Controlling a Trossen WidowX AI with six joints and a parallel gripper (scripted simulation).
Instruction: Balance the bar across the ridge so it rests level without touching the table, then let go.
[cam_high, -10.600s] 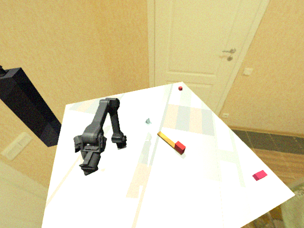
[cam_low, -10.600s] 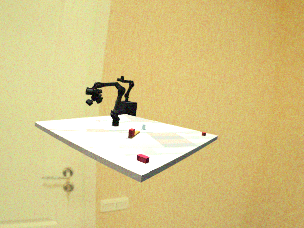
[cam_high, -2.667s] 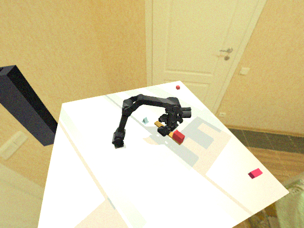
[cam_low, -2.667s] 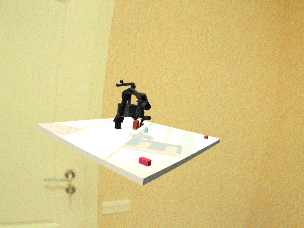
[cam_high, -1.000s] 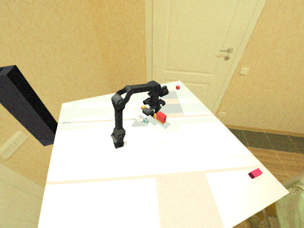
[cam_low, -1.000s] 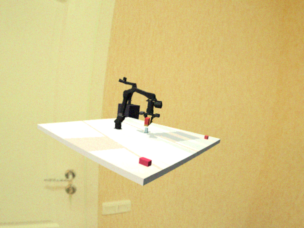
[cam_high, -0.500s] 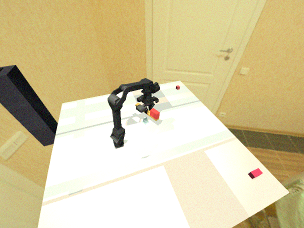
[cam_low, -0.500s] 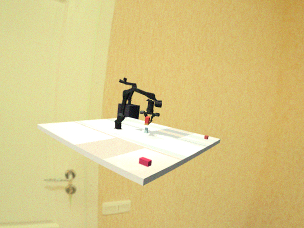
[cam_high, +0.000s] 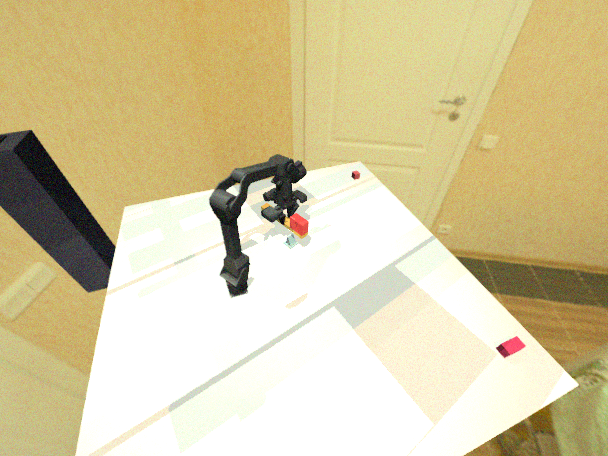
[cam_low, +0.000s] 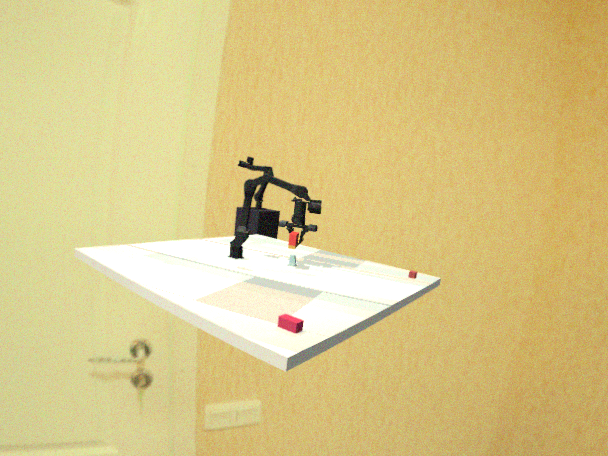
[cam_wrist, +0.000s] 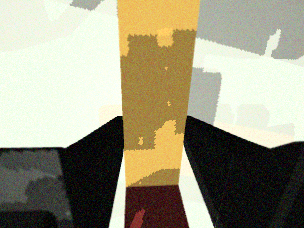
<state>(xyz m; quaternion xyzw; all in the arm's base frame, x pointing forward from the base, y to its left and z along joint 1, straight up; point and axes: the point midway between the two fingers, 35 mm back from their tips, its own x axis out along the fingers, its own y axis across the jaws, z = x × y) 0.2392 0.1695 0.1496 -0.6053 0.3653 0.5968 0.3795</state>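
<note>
The orange-yellow bar (cam_high: 265, 206) (cam_wrist: 157, 90) is gripped between its ends and held in the air, looking roughly level. A red block (cam_high: 299, 224) (cam_low: 293, 239) (cam_wrist: 154, 207) sits on top of one end of it. My gripper (cam_high: 285, 218) (cam_wrist: 153, 123) points down and is shut on the bar, one finger on each side. The small pale blue-green ridge (cam_high: 290, 242) (cam_low: 292, 260) stands on the table. In the exterior view it is below the red-block end, with a visible gap between them. The ridge is not seen in the wrist view.
A small red cube (cam_high: 355, 175) (cam_low: 412, 274) lies near a far table corner. A crimson block (cam_high: 512, 346) (cam_low: 290, 323) lies near another corner, well away from the arm. A tall dark box (cam_high: 55, 215) (cam_low: 265, 222) stands beyond the table edge behind the arm's base.
</note>
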